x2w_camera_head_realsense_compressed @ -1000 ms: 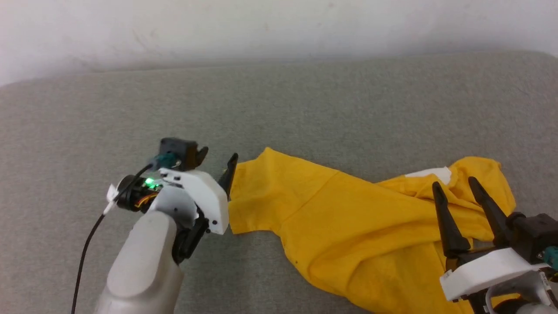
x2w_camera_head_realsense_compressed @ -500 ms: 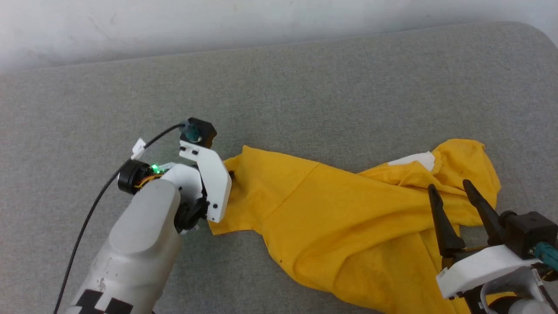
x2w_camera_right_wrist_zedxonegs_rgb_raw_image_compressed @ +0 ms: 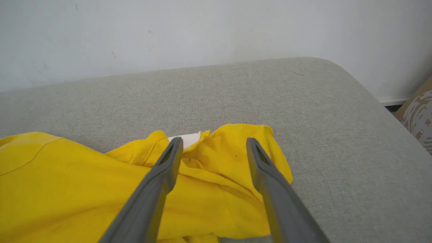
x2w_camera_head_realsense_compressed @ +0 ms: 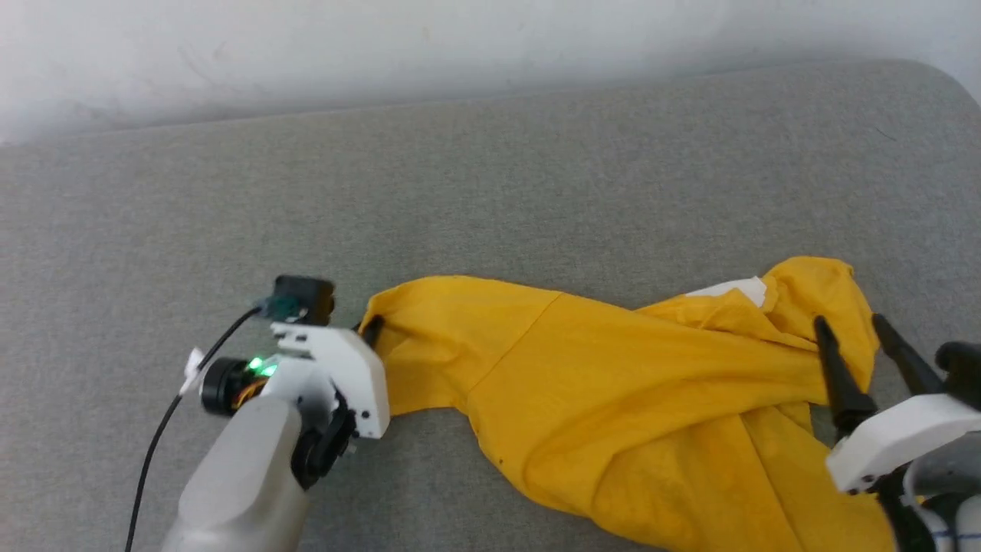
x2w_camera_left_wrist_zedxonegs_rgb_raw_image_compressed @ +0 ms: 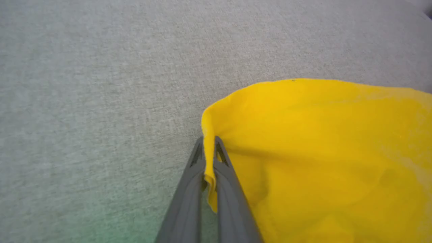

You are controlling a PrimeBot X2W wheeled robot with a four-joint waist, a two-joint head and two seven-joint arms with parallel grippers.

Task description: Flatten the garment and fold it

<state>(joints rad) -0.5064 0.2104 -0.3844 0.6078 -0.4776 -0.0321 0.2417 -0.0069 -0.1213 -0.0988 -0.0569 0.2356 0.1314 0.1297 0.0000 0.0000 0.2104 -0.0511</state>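
Note:
The bright yellow T-shirt (x2w_camera_head_realsense_compressed: 613, 391) lies crumpled across the grey cushion, from its left sleeve to a bunched right end with a white patch (x2w_camera_head_realsense_compressed: 728, 289). My left gripper (x2w_camera_head_realsense_compressed: 371, 331) is shut on the garment (x2w_camera_left_wrist_zedxonegs_rgb_raw_image_compressed: 303, 152) at the sleeve's edge; in the left wrist view the cloth is pinched between the two fingers (x2w_camera_left_wrist_zedxonegs_rgb_raw_image_compressed: 209, 148). My right gripper (x2w_camera_head_realsense_compressed: 851, 330) hovers open over the garment's (x2w_camera_right_wrist_zedxonegs_rgb_raw_image_compressed: 101, 182) bunched right end, and its fingers (x2w_camera_right_wrist_zedxonegs_rgb_raw_image_compressed: 168, 158) straddle the folds. The printed face is hidden.
The grey upholstered surface (x2w_camera_head_realsense_compressed: 490, 192) stretches back to a white wall (x2w_camera_head_realsense_compressed: 460, 46). Its rounded right corner (x2w_camera_right_wrist_zedxonegs_rgb_raw_image_compressed: 324, 64) drops off to the floor, where a patterned brown object (x2w_camera_right_wrist_zedxonegs_rgb_raw_image_compressed: 418, 114) stands. A black cable (x2w_camera_head_realsense_compressed: 161, 429) trails from my left wrist.
My left gripper has come down and closed on the sleeve edge. The right gripper has shifted right. The head camera has moved.

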